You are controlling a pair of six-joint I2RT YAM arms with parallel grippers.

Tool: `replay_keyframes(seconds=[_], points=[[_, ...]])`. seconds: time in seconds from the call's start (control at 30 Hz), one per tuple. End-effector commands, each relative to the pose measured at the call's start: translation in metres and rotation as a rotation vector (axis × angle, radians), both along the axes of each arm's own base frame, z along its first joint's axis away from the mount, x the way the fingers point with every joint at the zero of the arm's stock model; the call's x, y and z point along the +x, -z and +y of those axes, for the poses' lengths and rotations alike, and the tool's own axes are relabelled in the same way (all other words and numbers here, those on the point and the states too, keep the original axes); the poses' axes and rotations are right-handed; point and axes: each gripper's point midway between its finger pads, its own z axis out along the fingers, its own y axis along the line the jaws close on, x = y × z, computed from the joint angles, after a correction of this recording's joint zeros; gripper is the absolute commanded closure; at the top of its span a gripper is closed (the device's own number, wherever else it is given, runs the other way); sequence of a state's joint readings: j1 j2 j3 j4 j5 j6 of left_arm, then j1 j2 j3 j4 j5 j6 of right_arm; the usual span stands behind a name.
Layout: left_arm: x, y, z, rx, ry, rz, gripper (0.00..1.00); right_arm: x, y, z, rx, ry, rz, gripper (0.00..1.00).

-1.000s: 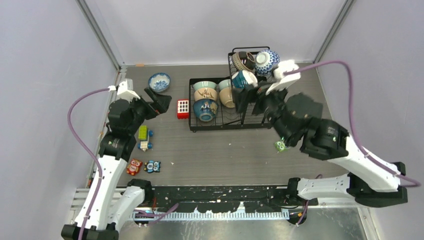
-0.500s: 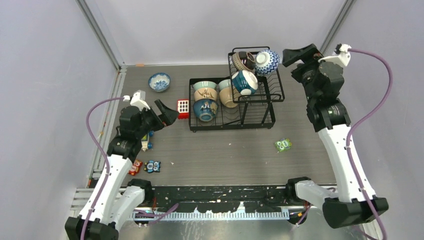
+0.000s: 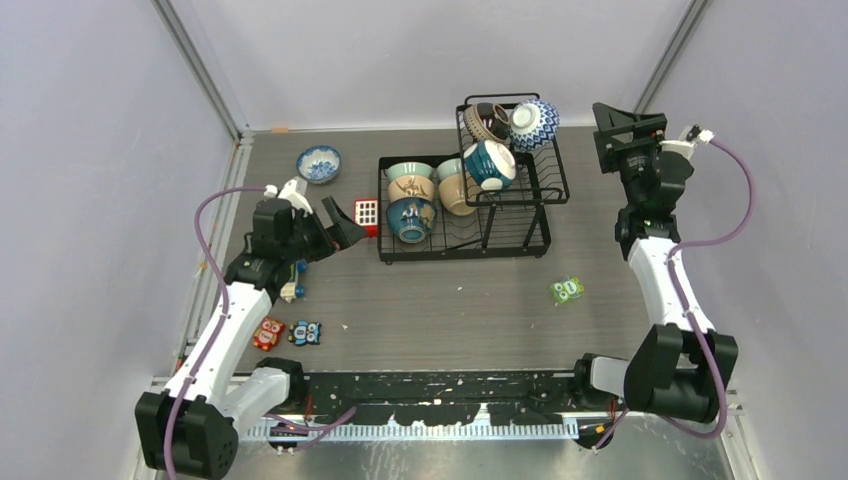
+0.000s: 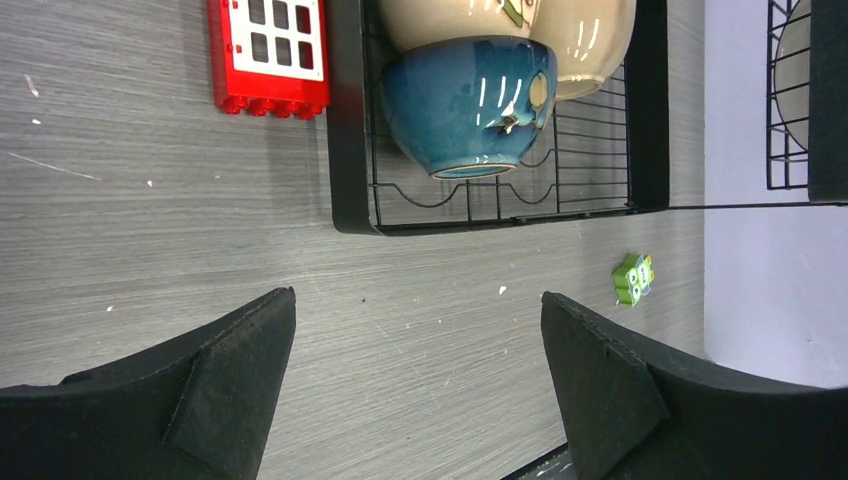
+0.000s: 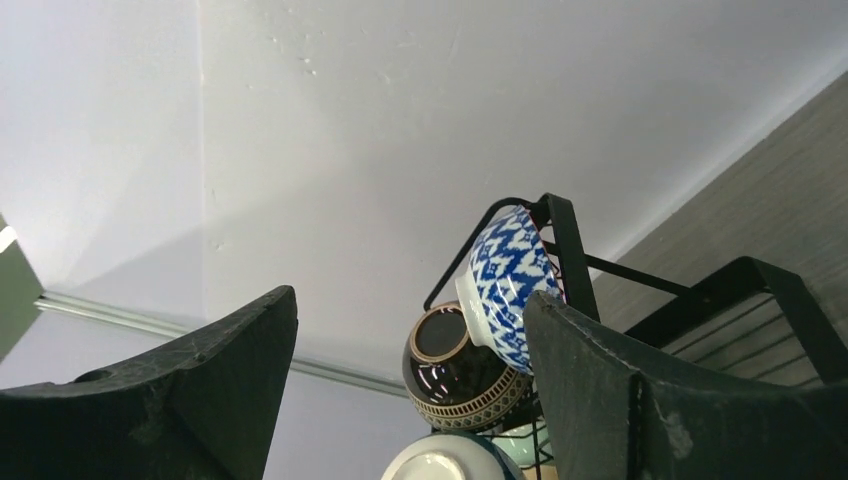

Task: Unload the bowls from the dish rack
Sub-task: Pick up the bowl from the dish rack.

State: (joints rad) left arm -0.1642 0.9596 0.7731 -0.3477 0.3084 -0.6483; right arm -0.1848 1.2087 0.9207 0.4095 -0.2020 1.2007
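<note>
Right arm [image 3: 665, 270] has swung clear of the dish rack [image 3: 540, 215] since a second ago and now stands raised on its 3 o'clock side; left arm [image 3: 230, 310] has lowered toward the red block [image 3: 366, 217]. Clock bearings are read on the overhead view, arm bases at 6

Count of toys, near to far: one orange toy [image 3: 267, 332] and one blue toy [image 3: 305, 332] at 8 o'clock, a third partly hidden by the left arm, one green block [image 3: 566, 290] at 4 o'clock, one red block with white squares just beside the rack's 9 o'clock edge. Count of bowls [image 3: 456, 194]: nine, eight in the rack and one on the table [image 3: 450, 300]

Left gripper [image 3: 345, 222]: jaws spread wide, nothing held, over bare table just short of the red block

Dish rack: black wire, a flat slotted tray joined to a taller box basket toward 1 o'clock; sited at 12 to 1 o'clock on the table. Tray holds five in two rows: dark blue bowl [image 4: 470, 105] nearest and tilted, then tan bowl [image 3: 411, 187] and pale green bowl [image 3: 409, 171]; alongside, a cream bowl [image 3: 457, 196] and a second pale green bowl [image 3: 450, 167]. Basket holds three: teal-and-white bowl [image 3: 489, 164] at its near rim, brown bowl [image 5: 455, 365] and zigzag bowl [image 5: 505, 280] on their sides at the far end, side by side

Right gripper [image 3: 605, 138]: jaws spread wide, nothing held, facing 9 o'clock toward the basket's top, apart from the rack

Loose bowl [image 3: 319, 163]: blue-and-white, upright on the table at 11 o'clock, well apart from the rack
</note>
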Motion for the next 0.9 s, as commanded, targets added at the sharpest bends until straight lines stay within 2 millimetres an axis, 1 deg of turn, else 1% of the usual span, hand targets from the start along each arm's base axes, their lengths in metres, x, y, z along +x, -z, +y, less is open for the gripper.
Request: replay_keyframes(seconds=[0.0, 0.03, 0.13, 0.27, 0.33, 0.53, 0.73, 0.87], points=[[0.003, -0.023, -0.004, -0.026, 0.017, -0.067, 0.07, 0.000, -0.044, 0.004, 0.017, -0.096, -0.217, 0.13], [0.002, -0.024, -0.003, -0.025, 0.011, -0.074, 0.07, 0.005, -0.043, 0.006, 0.018, -0.123, -0.219, 0.13], [-0.002, -0.018, -0.003, -0.036, 0.005, -0.066, 0.06, 0.018, -0.028, 0.005, 0.030, -0.142, -0.193, 0.14], [-0.005, -0.012, -0.007, -0.056, 0.024, -0.037, 0.06, 0.024, -0.013, 0.008, 0.036, -0.170, -0.190, 0.15], [-0.006, -0.011, -0.009, -0.066, 0.030, -0.030, 0.07, 0.029, -0.011, 0.011, 0.039, -0.197, -0.207, 0.15], [-0.006, -0.007, -0.009, -0.101, 0.022, -0.023, 0.06, 0.034, -0.002, 0.010, 0.071, -0.214, -0.231, 0.15], [-0.006, -0.003, -0.010, -0.112, 0.024, -0.006, 0.06, 0.043, 0.001, 0.016, 0.072, -0.271, -0.242, 0.16], [-0.004, 0.005, -0.011, -0.116, 0.018, 0.022, 0.07, 0.045, 0.007, 0.018, 0.095, -0.297, -0.249, 0.17]])
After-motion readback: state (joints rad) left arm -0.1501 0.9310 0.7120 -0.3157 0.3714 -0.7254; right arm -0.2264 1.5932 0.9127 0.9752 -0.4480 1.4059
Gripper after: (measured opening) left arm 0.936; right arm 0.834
